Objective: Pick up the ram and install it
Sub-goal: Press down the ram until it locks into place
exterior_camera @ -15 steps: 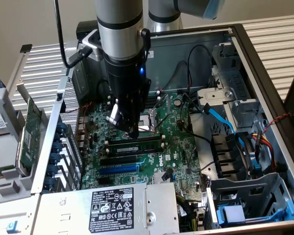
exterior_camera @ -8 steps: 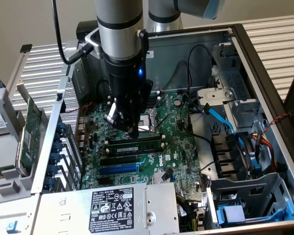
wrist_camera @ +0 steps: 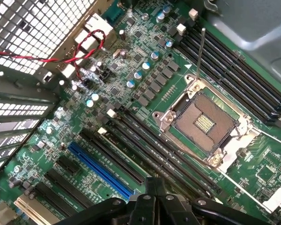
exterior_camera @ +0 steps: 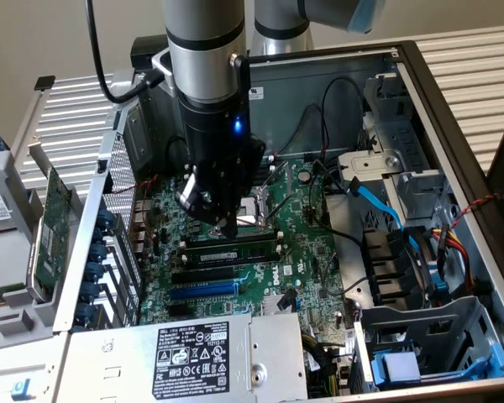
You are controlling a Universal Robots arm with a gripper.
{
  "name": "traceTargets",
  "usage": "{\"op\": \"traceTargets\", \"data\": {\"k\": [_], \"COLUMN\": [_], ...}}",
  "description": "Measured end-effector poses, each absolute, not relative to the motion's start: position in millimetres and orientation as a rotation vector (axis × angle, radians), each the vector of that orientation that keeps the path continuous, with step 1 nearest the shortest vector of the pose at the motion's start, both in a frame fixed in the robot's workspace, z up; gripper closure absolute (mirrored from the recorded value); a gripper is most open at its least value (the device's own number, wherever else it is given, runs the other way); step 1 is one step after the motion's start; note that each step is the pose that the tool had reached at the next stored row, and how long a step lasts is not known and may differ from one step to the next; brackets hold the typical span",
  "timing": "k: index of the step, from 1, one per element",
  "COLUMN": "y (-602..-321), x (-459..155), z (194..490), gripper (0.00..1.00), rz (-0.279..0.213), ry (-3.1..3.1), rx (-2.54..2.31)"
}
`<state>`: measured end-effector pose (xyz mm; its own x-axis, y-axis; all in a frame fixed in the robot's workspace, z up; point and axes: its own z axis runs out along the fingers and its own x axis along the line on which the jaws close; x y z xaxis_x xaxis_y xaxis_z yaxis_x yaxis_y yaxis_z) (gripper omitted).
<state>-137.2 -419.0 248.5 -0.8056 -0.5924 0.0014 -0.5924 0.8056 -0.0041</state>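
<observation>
The ram, a long narrow stick with a white label, stands on edge in one of the black memory slots in front of the CPU socket. My gripper hangs straight down over the motherboard, shut, with its tips just above the ram's middle. Whether the tips touch the ram I cannot tell. In the wrist view my gripper is closed over the row of black memory slots beside the open CPU socket. There I cannot tell the ram from the slots.
The open PC case has metal walls all round. A power supply lies along the near side and drive bays on the exterior view's right. A blue cable runs by the drive bays and red wires reach over the board's corner. A green expansion card lies outside the case.
</observation>
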Motion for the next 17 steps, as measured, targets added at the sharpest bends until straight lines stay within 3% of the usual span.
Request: {"op": "traceTargets", "data": {"k": [17], "y": [-419.0], "x": [-137.2], "z": [248.5], "gripper": [0.89], "rz": [0.007], "ry": [-3.085], "rx": [0.591]}}
